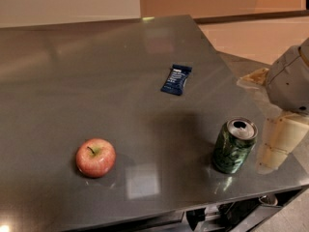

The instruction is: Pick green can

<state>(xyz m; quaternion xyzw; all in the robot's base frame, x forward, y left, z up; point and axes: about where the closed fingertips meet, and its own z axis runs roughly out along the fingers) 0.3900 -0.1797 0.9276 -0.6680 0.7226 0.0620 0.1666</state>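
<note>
Green can [234, 146] upright; claw [277, 148] hangs just right.

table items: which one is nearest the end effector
The green can, beside the end effector at far right; the apple and blue packet lie farther off.

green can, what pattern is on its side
The green can is dark green mottled with lighter green, camera view; the claw hangs just beside it.

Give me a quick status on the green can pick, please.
Gripper low at right edge of table, just right of green can, not touching. Can upright, near front-right corner. Apple and blue packet off to its left, nothing between.
</note>
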